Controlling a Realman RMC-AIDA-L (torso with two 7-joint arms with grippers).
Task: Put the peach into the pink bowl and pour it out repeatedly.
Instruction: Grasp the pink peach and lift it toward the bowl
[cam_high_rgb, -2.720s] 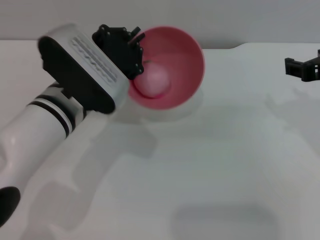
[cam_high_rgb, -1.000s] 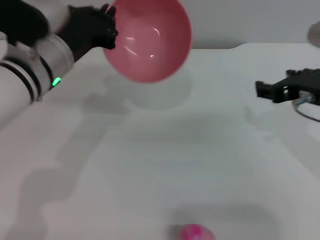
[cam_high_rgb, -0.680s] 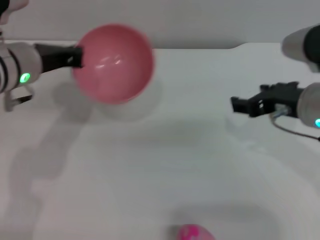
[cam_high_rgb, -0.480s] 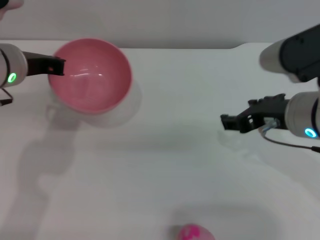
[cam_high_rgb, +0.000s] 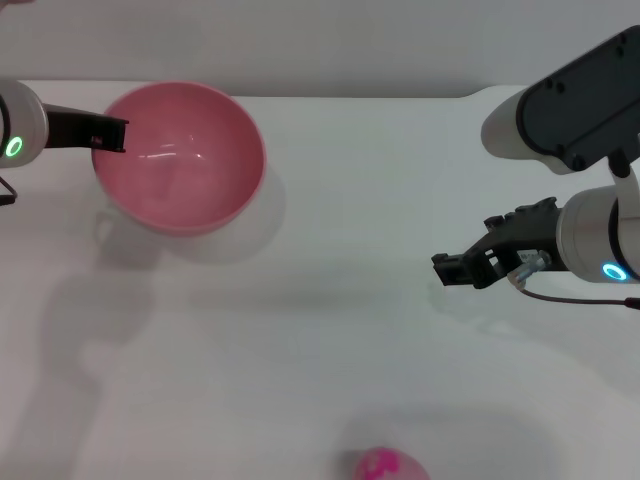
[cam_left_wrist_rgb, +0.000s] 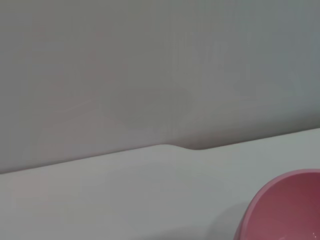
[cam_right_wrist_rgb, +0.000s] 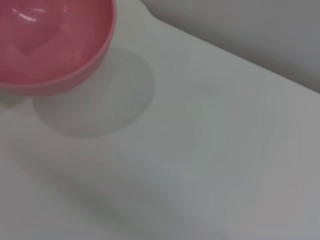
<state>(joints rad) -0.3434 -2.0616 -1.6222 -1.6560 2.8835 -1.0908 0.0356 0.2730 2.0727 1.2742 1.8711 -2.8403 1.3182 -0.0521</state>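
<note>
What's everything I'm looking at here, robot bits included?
pink bowl: one, glossy pink, far left of the table, held at its rim, nothing inside.
peach: one, pink with a magenta blotch, near edge of the table, lying alone.
table: one, white, under everything.
wall: grey, behind the table.
left gripper: one, black, clamped on the bowl's rim at far left.
right gripper: one, black, above the table at right, holding nothing.

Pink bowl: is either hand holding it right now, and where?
Yes. The left hand grips the pink bowl at its rim. The right hand holds nothing.
</note>
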